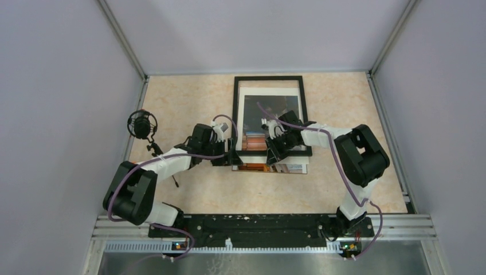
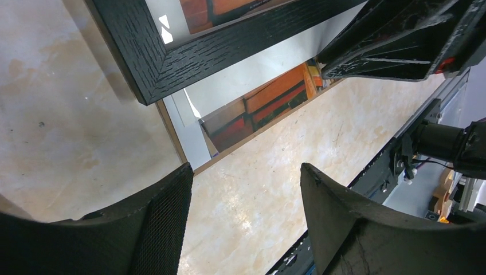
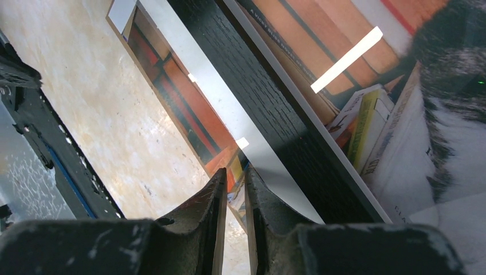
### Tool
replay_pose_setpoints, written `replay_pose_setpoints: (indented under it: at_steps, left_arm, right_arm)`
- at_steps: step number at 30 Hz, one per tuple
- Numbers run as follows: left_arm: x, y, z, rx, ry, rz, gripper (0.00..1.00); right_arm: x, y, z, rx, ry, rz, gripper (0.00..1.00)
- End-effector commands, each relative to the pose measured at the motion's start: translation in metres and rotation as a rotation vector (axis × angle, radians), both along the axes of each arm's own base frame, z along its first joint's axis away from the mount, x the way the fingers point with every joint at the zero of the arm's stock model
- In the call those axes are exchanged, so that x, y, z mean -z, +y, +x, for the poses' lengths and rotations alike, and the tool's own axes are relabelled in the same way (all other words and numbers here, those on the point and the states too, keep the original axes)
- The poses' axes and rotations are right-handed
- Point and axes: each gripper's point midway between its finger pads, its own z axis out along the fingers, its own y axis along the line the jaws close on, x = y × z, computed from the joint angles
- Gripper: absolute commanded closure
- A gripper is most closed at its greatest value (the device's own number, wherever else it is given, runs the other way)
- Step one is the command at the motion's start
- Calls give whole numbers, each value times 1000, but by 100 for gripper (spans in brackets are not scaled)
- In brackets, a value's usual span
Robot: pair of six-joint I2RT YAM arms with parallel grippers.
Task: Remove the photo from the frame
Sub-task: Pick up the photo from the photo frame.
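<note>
Partly done; near strip of the photo (image 1: pixel 278 168) protruding past the near rail of the frame (image 1: pixel 236 109), rest lying inside it; right gripper (image 3: pixel 234 189) nipped narrow, apparently on that protruding edge; left gripper (image 2: pixel 246 195) wide, empty, above the table (image 1: pixel 189 97) beside the frame's near-left corner; left to do: draw the photo fully clear.

Left arm (image 1: pixel 172 163): white link shells, bulky black joint housings
Right arm (image 1: pixel 321 136): same white-and-black build
Cables (image 1: pixel 195 156): purple, looping along each arm
Left hand (image 2: pixel 246 177): two broad black fingers (image 2: pixel 155 229), fine mesh texture on the inner face
Right hand (image 3: pixel 235 175): black too, edges scuffed grey
Bases (image 1: pixel 172 228): black, on one shared black rail
</note>
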Motion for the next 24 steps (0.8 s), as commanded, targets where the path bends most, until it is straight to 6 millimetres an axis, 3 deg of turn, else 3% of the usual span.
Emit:
replay_pose_setpoints:
  at_steps: [1,24]
  left_arm:
    - [6,-6,-2,27,6,-16,27]
    - [41,-4,-8,3,113,50,27]
  right_arm:
    - [17,-6,1,-4,-9,-73,81]
    - [22,-4,-1,-14,3,-81,81]
